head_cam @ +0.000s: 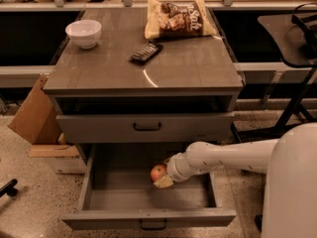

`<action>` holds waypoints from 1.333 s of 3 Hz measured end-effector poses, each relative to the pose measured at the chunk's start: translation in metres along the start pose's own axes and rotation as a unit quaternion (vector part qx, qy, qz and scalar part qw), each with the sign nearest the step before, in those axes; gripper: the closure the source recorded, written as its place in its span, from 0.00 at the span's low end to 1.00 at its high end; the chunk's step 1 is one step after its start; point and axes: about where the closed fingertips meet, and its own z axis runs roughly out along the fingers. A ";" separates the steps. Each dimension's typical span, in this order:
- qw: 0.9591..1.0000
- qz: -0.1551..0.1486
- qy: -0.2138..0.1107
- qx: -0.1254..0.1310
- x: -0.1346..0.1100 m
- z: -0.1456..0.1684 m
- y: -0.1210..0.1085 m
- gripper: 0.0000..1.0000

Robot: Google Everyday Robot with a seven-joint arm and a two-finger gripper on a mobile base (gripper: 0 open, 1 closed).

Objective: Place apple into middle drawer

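Over the open middle drawer (124, 198), pincer (161, 178) is opening around the apple (157, 171), releasing it on the drawer floor. Placement step underway; next move likely: withdraw.

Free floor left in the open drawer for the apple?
The middle drawer floor is bare: widest patch between its left wall and the apple, plus a strip along its front. Right side crowded: the gripper, releasing the apple, and its arm hang there.
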 end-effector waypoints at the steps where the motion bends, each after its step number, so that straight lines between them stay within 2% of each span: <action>1: 1.000 0.004 0.006 0.001 0.007 0.008 -0.002 0.05; 2: 1.000 0.007 -0.001 0.010 0.008 -0.004 -0.003 0.00; 3: 1.000 0.011 -0.026 0.009 0.006 -0.032 -0.002 0.00; 4: 0.998 0.017 -0.059 -0.009 0.008 -0.076 0.009 0.00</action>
